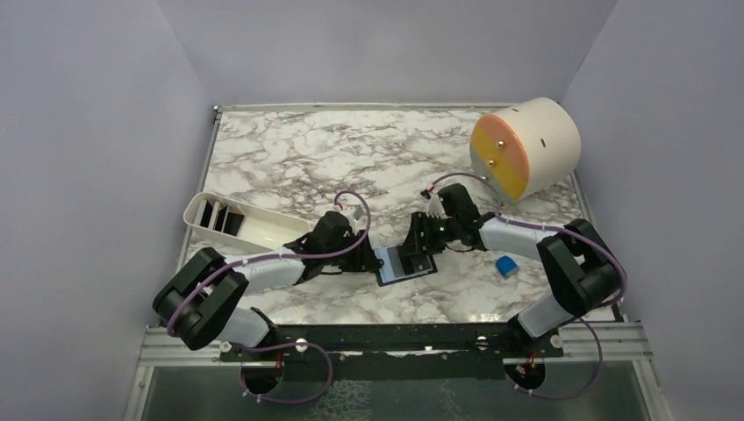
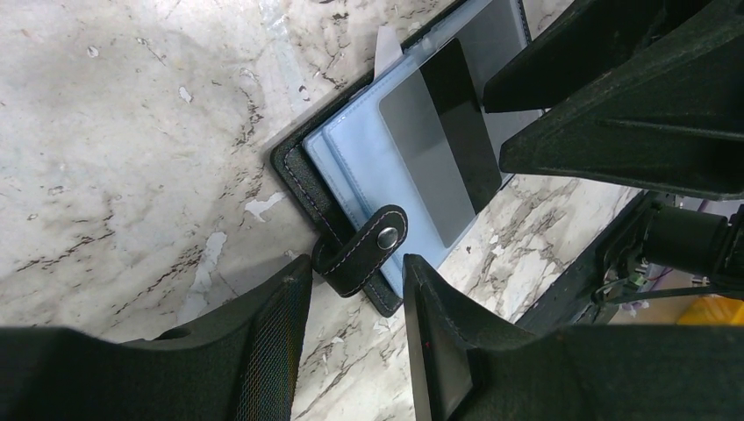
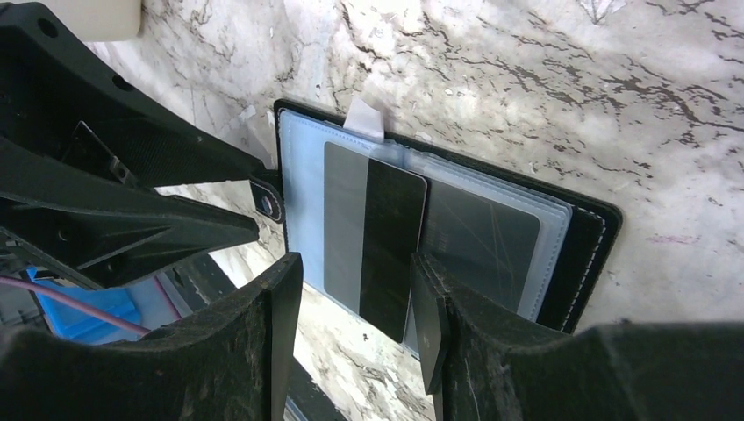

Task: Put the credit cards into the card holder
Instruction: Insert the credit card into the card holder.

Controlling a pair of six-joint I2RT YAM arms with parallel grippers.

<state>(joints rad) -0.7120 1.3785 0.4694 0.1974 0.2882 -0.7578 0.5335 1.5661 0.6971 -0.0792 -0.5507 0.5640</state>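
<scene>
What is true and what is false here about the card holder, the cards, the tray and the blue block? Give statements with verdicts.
1. The card holder lies open on the table, light blue sleeves facing up. True.
2. The blue block sits inside the white tray. False: the blue block lies on the table, apart from the white tray, which holds dark cards.
3. A grey card with a black stripe lies on the open holder, between the right gripper fingers. True.
4. The stud strap is snapped shut across the holder. False: the strap sticks out from the holder's edge, between the left gripper fingers.
</scene>
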